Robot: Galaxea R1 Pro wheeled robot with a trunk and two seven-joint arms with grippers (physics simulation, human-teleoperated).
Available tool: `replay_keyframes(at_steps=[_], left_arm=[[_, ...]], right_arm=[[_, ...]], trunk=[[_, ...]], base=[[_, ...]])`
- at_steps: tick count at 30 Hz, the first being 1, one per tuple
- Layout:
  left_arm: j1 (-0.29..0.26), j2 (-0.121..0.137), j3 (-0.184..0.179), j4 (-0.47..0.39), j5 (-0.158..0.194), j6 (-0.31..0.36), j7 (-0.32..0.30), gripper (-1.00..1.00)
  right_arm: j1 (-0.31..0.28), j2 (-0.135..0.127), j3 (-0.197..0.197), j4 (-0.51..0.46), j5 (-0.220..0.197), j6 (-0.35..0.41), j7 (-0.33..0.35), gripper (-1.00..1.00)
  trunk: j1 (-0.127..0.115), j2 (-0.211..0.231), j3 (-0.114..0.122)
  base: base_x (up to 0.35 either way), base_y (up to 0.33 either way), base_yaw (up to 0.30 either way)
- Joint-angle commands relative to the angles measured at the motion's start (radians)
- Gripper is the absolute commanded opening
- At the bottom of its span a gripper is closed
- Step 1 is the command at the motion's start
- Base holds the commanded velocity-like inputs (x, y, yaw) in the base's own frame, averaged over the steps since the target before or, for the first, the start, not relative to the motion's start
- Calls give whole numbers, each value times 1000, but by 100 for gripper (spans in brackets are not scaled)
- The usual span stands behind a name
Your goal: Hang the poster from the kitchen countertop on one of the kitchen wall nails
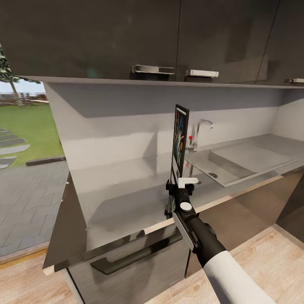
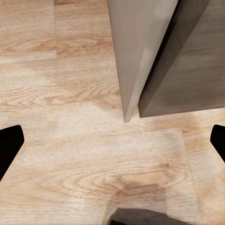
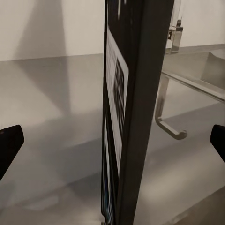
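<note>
Black-framed poster [image 1: 180, 139] upright between right hand's open fingers — on kitchen countertop [image 1: 126, 190]

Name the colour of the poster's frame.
Black; the poster shows it best in the head view.

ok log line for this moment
right tool: open around poster, not gripping it | poster: upright, edge-on, on kitchen countertop | left tool: open over wood floor

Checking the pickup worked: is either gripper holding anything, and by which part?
The right gripper is open around the poster, not holding it; the poster stands upright on the kitchen countertop. The left gripper is open over wooden floor, holding nothing.
</note>
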Motion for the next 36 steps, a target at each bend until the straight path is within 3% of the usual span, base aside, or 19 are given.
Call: replay_keyframes(at_steps=[1,34,35,36], left_arm=[[0,0,-1,-1,7,-1,-1,100],[0,0,-1,-1,7,-1,-1,100],[0,0,-1,-1,7,-1,-1,100],[0,0,-1,-1,7,-1,-1,100]], right_arm=[[-1,-1,3,-1,-10,3,-8,100],[-1,-1,3,-1,-11,3,-8,100],[-1,-1,3,-1,-11,3,-8,-100],[-1,-1,3,-1,-11,2,-8,-100]], trunk=[[0,0,-1],[0,0,-1],[0,0,-1],[0,0,-1]], base=[[31,0,0],[19,0,0],[2,0,0],[1,0,0]])
